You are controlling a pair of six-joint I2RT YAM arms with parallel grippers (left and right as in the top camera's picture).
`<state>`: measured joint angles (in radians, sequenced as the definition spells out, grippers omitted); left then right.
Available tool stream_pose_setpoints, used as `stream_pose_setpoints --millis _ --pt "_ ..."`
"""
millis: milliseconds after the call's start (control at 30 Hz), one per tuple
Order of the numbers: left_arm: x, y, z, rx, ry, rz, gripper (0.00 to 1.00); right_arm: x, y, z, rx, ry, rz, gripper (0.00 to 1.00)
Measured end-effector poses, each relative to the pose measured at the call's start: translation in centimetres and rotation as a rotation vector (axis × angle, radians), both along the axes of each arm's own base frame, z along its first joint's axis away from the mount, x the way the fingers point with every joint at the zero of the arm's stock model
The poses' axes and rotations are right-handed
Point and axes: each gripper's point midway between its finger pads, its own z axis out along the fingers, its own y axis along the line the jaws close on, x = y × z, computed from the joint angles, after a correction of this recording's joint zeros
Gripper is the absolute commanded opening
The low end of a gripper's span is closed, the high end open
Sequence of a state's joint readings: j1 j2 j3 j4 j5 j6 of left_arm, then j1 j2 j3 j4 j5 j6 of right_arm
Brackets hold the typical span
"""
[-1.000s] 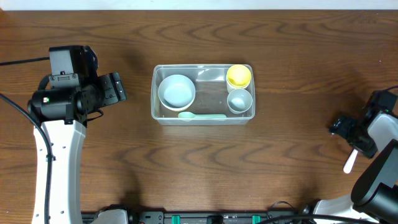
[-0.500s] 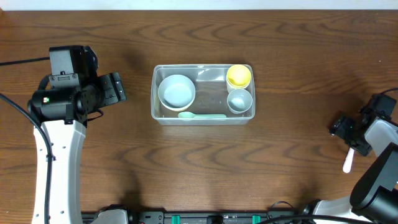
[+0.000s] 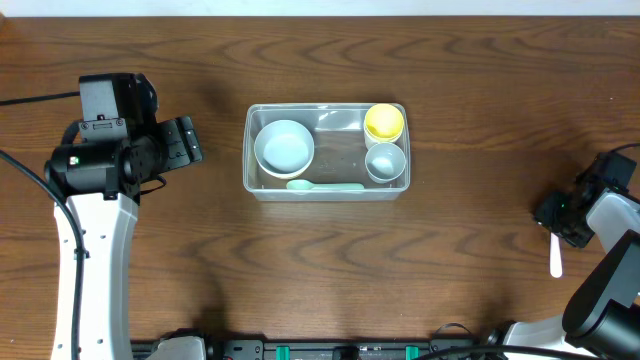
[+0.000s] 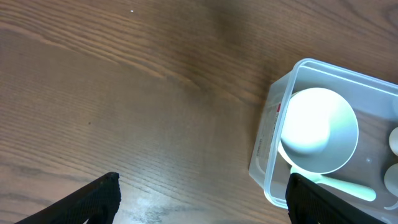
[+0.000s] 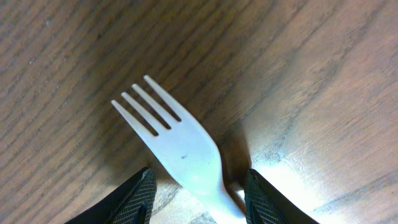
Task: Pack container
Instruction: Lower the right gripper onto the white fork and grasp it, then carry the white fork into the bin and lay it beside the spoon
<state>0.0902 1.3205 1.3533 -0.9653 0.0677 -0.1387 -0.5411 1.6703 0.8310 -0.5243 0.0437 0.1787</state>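
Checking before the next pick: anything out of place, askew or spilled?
Only the white fork: it lies on the table far to the right of the container, outside it, with the right claw straddling its handle. Nothing looks spilled or tipped.

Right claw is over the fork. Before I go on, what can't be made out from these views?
Handle of the fork: cut off by the bottom edge in the right wrist view; overhead, the right claw hides the tines.
Pad contact with the fork: at that same edge, unclear.
The yellow cup and white cup: only slivers at the right edge, left wrist view.
The left claw: only fingertips show, bottom edge, left wrist view.
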Motion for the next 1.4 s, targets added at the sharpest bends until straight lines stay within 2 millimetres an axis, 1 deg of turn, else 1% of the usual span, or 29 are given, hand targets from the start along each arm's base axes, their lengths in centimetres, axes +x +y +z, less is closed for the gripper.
stream_pose_setpoints --millis 33,167,267,433,567,800,1033,1100,1133,1167,1333,1400 --pt "0.0 0.0 0.0 0.0 0.0 0.0 0.85 -0.1 0.1 0.0 0.004 0.005 0.0 0.44" --pt "0.0 0.0 0.0 0.0 0.0 0.0 0.85 -0.8 0.5 0.0 0.02 0.032 -0.003 0.4" --pt "0.0 0.0 0.0 0.0 0.0 0.0 0.85 -1.0 0.6 0.0 0.026 0.039 -0.003 0.32" --pt "0.0 0.0 0.0 0.0 0.0 0.0 0.85 -1.1 0.7 -0.1 0.03 0.042 -0.006 0.3" --pt "0.0 0.0 0.0 0.0 0.0 0.0 0.85 -1.1 0.7 -0.1 0.03 0.045 -0.003 0.21" --pt "0.0 0.0 0.0 0.0 0.0 0.0 0.85 -1.2 0.7 -0.1 0.03 0.048 -0.007 0.19" --pt "0.0 0.0 0.0 0.0 0.0 0.0 0.85 -1.1 0.6 0.0 0.025 0.045 -0.008 0.11" --pt "0.0 0.0 0.0 0.0 0.0 0.0 0.85 -1.1 0.6 0.0 0.025 0.045 -0.008 0.08" --pt "0.0 0.0 0.0 0.0 0.0 0.0 0.85 -1.1 0.6 0.0 0.024 0.044 -0.013 0.03" --pt "0.0 0.0 0.0 0.0 0.0 0.0 0.85 -1.1 0.6 0.0 0.025 0.044 -0.016 0.01" --pt "0.0 0.0 0.0 0.0 0.0 0.0 0.85 -1.1 0.6 0.1 0.028 0.043 -0.034 0.01" --pt "0.0 0.0 0.0 0.0 0.0 0.0 0.85 -1.2 0.9 0.1 0.045 0.055 -0.037 0.01"
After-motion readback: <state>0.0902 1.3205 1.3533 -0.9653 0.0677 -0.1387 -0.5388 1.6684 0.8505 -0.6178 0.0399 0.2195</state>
